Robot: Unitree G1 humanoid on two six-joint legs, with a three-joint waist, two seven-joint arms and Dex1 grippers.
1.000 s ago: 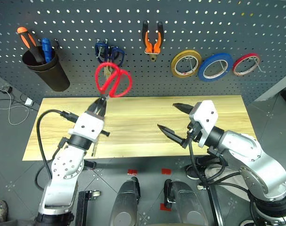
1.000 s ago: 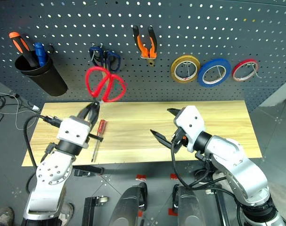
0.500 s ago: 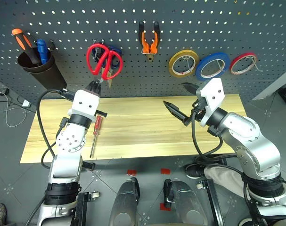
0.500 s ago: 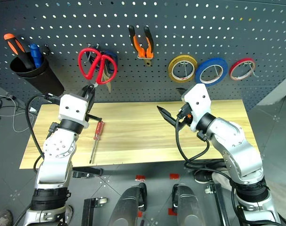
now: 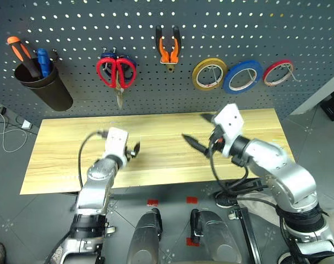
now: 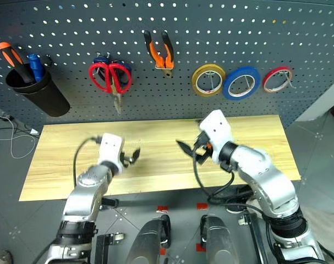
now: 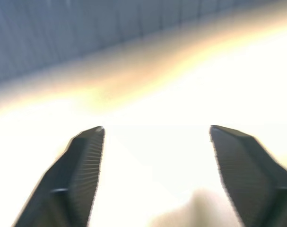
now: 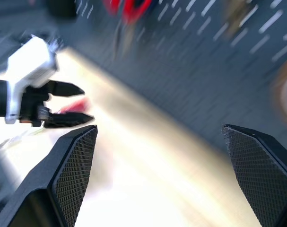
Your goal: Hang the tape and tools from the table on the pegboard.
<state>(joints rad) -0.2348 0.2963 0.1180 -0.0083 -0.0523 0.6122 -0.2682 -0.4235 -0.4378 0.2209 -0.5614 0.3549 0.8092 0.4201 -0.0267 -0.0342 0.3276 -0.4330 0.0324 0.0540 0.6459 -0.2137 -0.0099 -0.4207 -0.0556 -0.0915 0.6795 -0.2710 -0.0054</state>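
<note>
The red-handled scissors (image 5: pixel 116 72) hang on the pegboard (image 5: pixel 73 33), with no gripper on them. The orange pliers (image 5: pixel 168 47) and the blue tape (image 5: pixel 242 76) hang there too. My left gripper (image 5: pixel 135 150) is low over the table (image 5: pixel 62 137), left of centre, open and empty; the left wrist view shows its fingers (image 7: pixel 86 161) spread over bare wood. In the right wrist view a red blur (image 8: pixel 73 106), possibly the screwdriver, lies by that left gripper (image 8: pixel 82 103). My right gripper (image 5: pixel 194 126) hovers open and empty above the table's middle.
A dark cup (image 5: pixel 43 88) holding orange and blue screwdrivers hangs at the pegboard's left. Blue scissors (image 5: pixel 107 55) sit behind the red ones. A yellow roll (image 5: pixel 209 74) and a thin red roll (image 5: pixel 278 72) flank the blue tape.
My left gripper opened and let go of the red scissors, which now hang on the pegboard. The left arm then dropped to the table. The right gripper stays open.
</note>
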